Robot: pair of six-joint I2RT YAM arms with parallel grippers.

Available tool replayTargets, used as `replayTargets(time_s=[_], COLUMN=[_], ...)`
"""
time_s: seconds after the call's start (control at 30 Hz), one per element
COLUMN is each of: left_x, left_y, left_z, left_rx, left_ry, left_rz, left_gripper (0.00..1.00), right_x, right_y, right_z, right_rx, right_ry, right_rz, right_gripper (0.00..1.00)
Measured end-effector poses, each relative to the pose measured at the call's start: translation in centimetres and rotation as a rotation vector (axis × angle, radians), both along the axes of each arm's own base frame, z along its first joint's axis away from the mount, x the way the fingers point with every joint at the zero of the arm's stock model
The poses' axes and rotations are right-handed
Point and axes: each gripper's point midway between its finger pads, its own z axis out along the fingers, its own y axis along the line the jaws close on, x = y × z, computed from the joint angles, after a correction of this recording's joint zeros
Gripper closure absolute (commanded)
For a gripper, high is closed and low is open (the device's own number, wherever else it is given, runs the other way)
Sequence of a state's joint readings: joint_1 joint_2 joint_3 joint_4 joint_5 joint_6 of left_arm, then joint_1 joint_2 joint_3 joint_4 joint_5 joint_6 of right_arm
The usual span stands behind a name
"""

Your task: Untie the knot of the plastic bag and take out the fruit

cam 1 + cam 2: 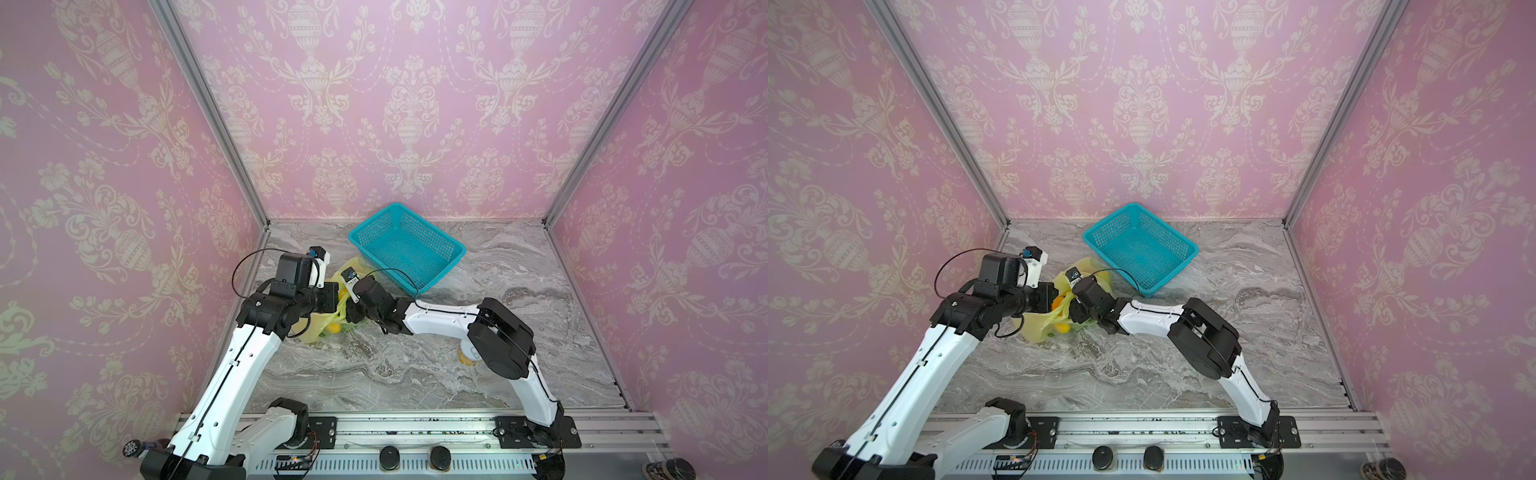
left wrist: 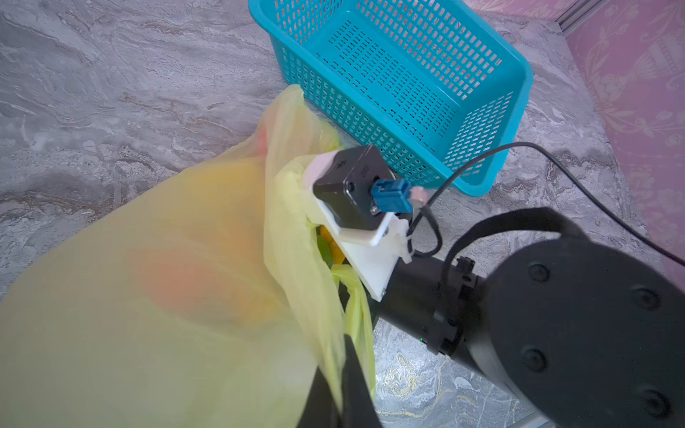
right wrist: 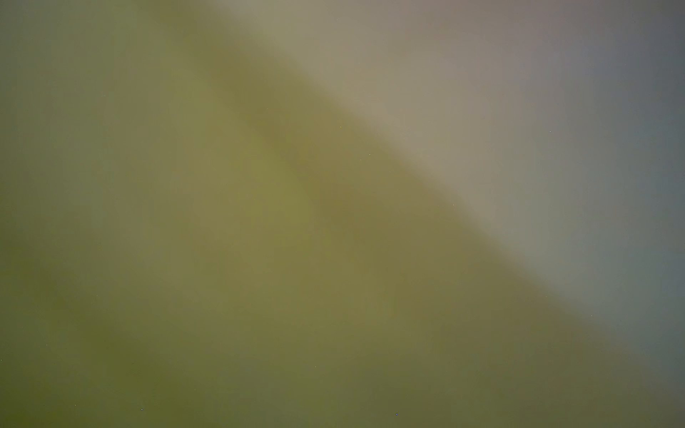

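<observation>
The plastic bag (image 1: 312, 332) (image 1: 1036, 328) lies on the marble table between my two arms, thin and pale yellow-green. My left gripper (image 2: 339, 367) is shut on a fold of the bag's film (image 2: 148, 278) near its mouth. The fruit shows through the film as red-orange blurs (image 2: 192, 281), with a yellow piece (image 1: 334, 329) at the near side. My right gripper reaches into the bag's mouth; its wrist camera (image 2: 356, 189) sits at the rim and its fingers are hidden. The right wrist view shows only blurred yellow-green film (image 3: 259, 241). The knot is out of view; a twisted handle strand (image 2: 355, 307) hangs beside my left fingers.
An empty teal mesh basket (image 1: 405, 247) (image 2: 400, 85) stands just behind the bag, close to the back wall. A round can (image 1: 467, 358) sits on the table under my right arm's elbow. Pink walls close in the table at the back and both sides.
</observation>
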State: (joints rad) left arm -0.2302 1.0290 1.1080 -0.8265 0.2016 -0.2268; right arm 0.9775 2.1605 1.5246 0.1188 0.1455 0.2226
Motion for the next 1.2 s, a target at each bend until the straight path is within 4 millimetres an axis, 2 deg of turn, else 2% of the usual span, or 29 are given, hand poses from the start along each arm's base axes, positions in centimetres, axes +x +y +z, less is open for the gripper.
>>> replayTargets(time_s=[0.17, 0.37, 0.43, 0.5, 0.63, 0.67, 0.77, 0.97, 1.03, 1.1, 1.2], left_x=[0.0, 0.0, 0.0, 0.0, 0.0, 0.0, -0.1, -0.1, -0.1, -0.1, -0.1], left_y=[0.0, 0.0, 0.0, 0.0, 0.0, 0.0, 0.0, 0.0, 0.0, 0.1, 0.2], left_z=[0.0, 0.0, 0.0, -0.1, -0.1, -0.1, -0.2, -0.2, -0.3, -0.4, -0.5], left_rx=[0.000, 0.000, 0.000, 0.001, 0.001, 0.001, 0.001, 0.002, 0.002, 0.005, 0.006], left_ry=[0.000, 0.001, 0.001, 0.001, 0.002, 0.002, 0.004, 0.006, 0.008, 0.009, 0.010], left_rz=[0.000, 0.000, 0.000, 0.000, 0.000, 0.000, 0.000, 0.000, 0.001, 0.004, 0.007], left_gripper=[1.00, 1.00, 1.00, 1.00, 1.00, 1.00, 1.00, 1.00, 1.00, 1.00, 1.00], right_x=[-0.7, -1.2, -1.3, -1.4, -2.5, -2.7, -3.2, -2.1, -1.8, -1.6, -1.6], right_y=[-0.5, -0.2, 0.0, 0.3, 0.5, 0.6, 0.9, 2.1, 2.3, 2.5, 2.5], right_z=[-1.4, -1.5, -1.5, -1.5, -1.9, -1.9, -2.0, -3.0, -3.2, -3.4, -3.6], right_rx=[-0.022, -0.032, -0.035, -0.038, -0.073, -0.079, -0.089, -0.113, -0.123, -0.132, -0.140], right_ry=[0.042, 0.049, 0.050, 0.046, 0.042, 0.044, 0.047, 0.048, 0.047, 0.048, 0.049], right_rz=[0.007, 0.016, 0.019, 0.025, 0.033, 0.030, 0.017, -0.019, -0.026, -0.029, -0.028], right_gripper=[0.15, 0.11, 0.13, 0.21, 0.46, 0.45, 0.31, 0.17, 0.17, 0.21, 0.36])
